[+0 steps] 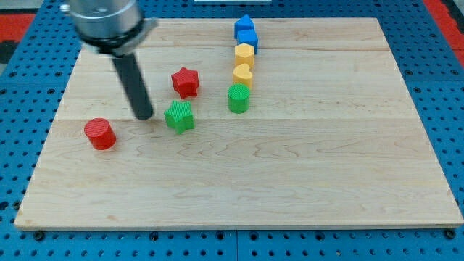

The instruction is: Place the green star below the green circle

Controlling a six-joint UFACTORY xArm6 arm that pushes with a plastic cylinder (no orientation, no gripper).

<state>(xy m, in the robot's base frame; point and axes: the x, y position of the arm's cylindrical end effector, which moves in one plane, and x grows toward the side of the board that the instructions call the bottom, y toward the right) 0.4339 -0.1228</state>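
The green star (179,116) lies on the wooden board left of centre. The green circle (238,98) stands to its right and a little higher in the view. My tip (144,115) rests on the board just left of the green star, a small gap apart from it. The dark rod rises from the tip toward the view's top left.
A red star (185,82) sits just above the green star. A red circle (100,134) lies left of my tip. Above the green circle a column runs upward: a yellow block (242,74), a yellow hexagon (244,54), a blue block (248,38) and another blue block (244,25).
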